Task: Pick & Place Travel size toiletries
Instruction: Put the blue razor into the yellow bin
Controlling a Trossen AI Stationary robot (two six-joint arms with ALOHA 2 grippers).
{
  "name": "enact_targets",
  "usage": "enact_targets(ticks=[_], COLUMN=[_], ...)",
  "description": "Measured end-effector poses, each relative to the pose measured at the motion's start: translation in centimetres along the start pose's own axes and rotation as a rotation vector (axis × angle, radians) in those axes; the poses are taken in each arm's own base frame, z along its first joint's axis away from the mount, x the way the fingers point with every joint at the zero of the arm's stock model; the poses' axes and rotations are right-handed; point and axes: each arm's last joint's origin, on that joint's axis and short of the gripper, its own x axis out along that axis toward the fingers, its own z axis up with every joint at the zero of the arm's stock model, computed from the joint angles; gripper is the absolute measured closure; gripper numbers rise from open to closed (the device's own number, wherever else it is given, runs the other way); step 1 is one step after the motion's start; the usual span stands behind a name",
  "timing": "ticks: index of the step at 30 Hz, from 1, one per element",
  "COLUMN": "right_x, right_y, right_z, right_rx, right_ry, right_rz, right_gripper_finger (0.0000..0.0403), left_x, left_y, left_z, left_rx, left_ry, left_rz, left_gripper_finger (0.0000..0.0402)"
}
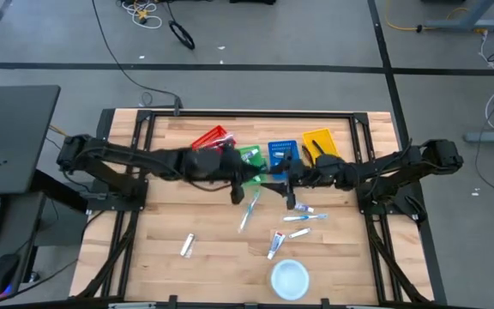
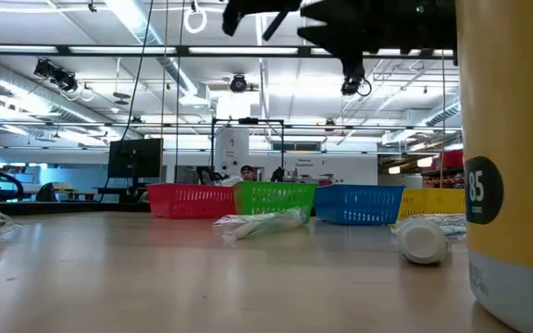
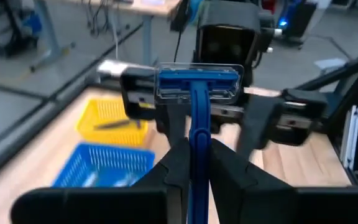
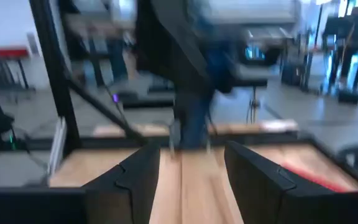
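The left tool [image 3: 194, 165] is clamped on a blue razor's [image 3: 197, 93] handle, head pointing forward toward the right tool [image 4: 185, 168], whose fingers stand apart.

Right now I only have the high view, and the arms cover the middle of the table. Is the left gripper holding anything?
Observer: Yes. The left wrist view shows the left gripper shut on the handle of a blue razor.
Operator: Which way is the head?
Observer: Away from the wrist, out past the fingertips, towards the right arm just beyond it.
Operator: And the right gripper?
Observer: The right gripper is open with nothing between its fingers. Only the table shows in the gap.
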Motion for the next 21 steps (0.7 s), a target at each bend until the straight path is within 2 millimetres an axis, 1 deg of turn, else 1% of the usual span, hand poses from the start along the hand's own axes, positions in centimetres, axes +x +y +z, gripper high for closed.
enact_targets(ticks=[3,6,10,14,17,21], right_x=[0.0,-0.1,-0.1,-0.3,-0.3,-0.1], right_y=[-0.2,-0.6,-1.6,-3.2,-3.9,-4.0], right_z=[0.6,0.9,1.1,1.3,1.3,1.4], right_rx=[0.001,0.004,0.014,0.099,0.107,0.11], right_ry=[-0.056,-0.091,-0.107,-0.132,-0.134,-0.184], right_rz=[0.0,-0.054,-0.099,-0.134,-0.073,0.005], right_gripper_finger=[0.0212,0.0212,0.0213,0.0213,0.0216,0.0219], left_x=[0.4,0.6,0.7,0.7,0.7,0.9], left_y=[1.5,2.6,3.2,3.5,3.5,3.7], left_z=[0.8,1.3,1.6,1.7,1.9,1.9], left_rx=[0.046,0.064,0.107,0.145,0.151,0.149], left_ry=[-0.046,-0.074,-0.093,-0.107,-0.126,-0.125], left_rz=[-0.03,-0.057,-0.086,-0.092,-0.09,-0.087], left_gripper_finger=[0.0357,0.0354,0.0351,0.0355,0.0355,0.0352])
